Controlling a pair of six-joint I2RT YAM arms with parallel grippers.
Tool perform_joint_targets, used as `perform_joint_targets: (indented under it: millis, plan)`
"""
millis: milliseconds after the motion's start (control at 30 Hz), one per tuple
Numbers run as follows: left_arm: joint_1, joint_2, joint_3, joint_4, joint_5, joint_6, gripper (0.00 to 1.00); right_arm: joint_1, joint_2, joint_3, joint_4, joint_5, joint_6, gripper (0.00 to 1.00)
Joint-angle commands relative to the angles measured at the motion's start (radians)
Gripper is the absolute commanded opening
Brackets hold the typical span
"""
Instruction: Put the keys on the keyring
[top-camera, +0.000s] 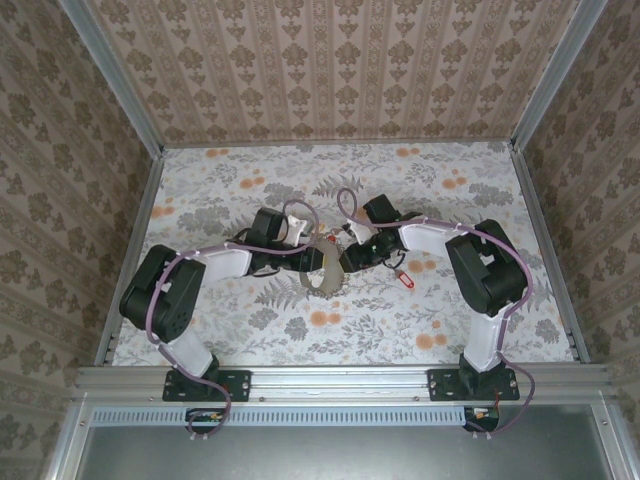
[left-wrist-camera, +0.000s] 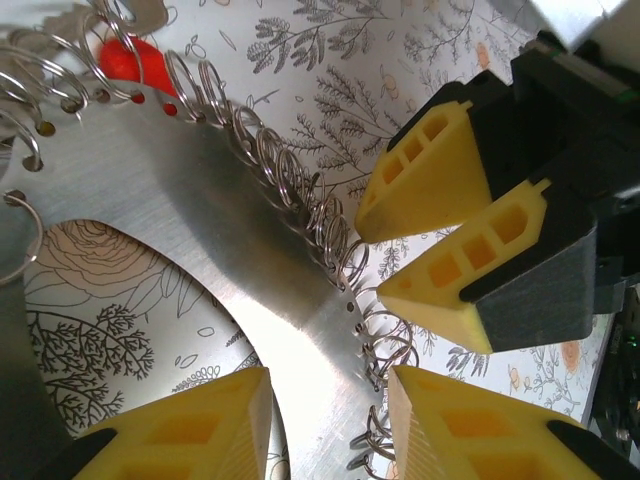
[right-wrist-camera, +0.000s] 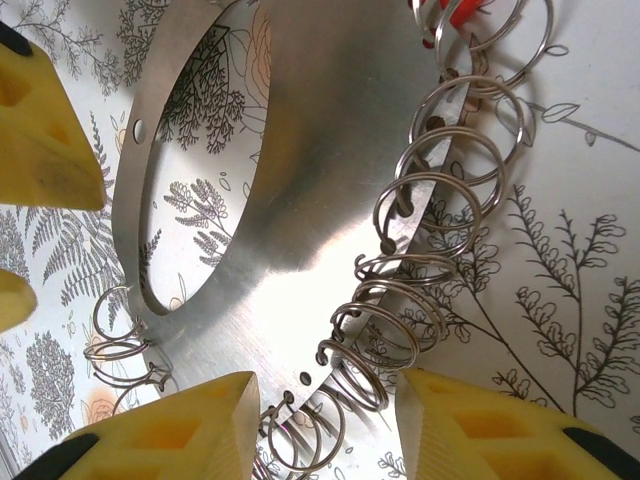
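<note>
Flat silver keyring edged with wire rings, red key alongside.

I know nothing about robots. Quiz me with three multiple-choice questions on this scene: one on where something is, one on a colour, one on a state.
1. Where do the small wire rings sit?
A. Along the edge of the metal plate
B. In a bowl
C. On the wall

2. What colour are the gripper fingers?
A. Blue
B. Yellow
C. Green

3. How are the left arm and right arm posed?
A. Folded back
B. One raised high
C. Both bent inward, meeting at the plate

Answers: 1 A, the rings thread through holes along the plate's edge. 2 B, every finger in the wrist views is yellow. 3 C, the top view shows both reaching to the middle.
</note>
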Motion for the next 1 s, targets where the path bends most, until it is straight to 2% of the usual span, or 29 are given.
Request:
perform_joint_targets:
  millis: [0, 400, 967]
  plan:
    - [0.011, -0.031, -0.018, 0.022, 0.024, -0.025, 0.37, 0.012, 0.023, 0.018, -0.045, -0.004, -0.028, 0.42]
    - [0.019, -0.036, -0.025, 0.027, 0.023, -0.029, 0.35, 0.025, 0.028, 0.025, -0.056, 0.017, -0.046, 0.39]
    - [0.025, -0.042, -0.03, 0.027, 0.025, -0.032, 0.34, 0.025, 0.015, 0.018, -0.053, 0.037, -0.056, 0.22]
